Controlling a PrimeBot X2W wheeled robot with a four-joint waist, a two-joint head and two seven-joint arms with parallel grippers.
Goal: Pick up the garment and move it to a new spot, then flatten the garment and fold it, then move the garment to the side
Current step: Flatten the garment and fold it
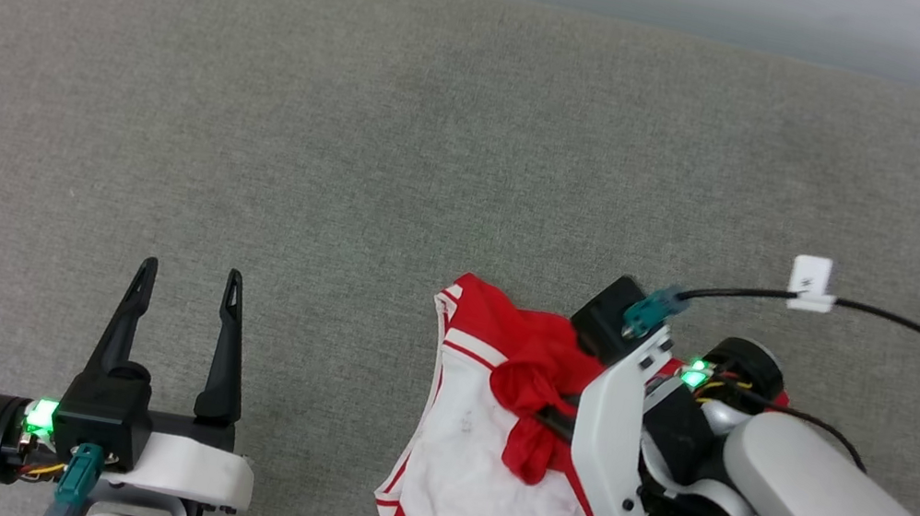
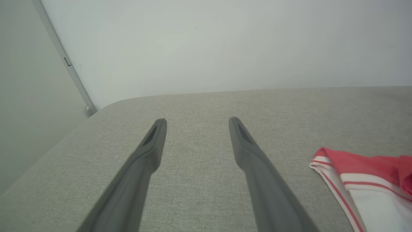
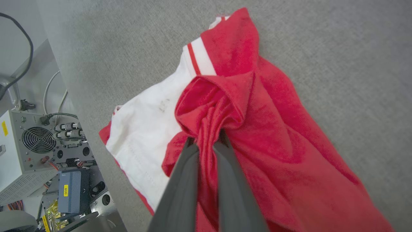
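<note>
The left pincer (image 2: 197,120) is seen spread wide over a grey fabric desk (image 2: 289,112).
Its two dark fingers (image 2: 145,158) are held apart, with bare desk between them, and are pointed toward a pale wall (image 2: 225,42). At the lower right edge a corner of the garment (image 2: 363,174) is laid on the desk, red and white with striped trim, apart from the nearer finger. A slanted grey strip (image 2: 69,69) is seen at the left.

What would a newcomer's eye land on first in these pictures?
The red and white garment, bunched on the grey surface at the head view's lower right, stands out first. The right gripper is shut on a red fold of it, while the left gripper sits open at lower left, clear of the cloth.
</note>
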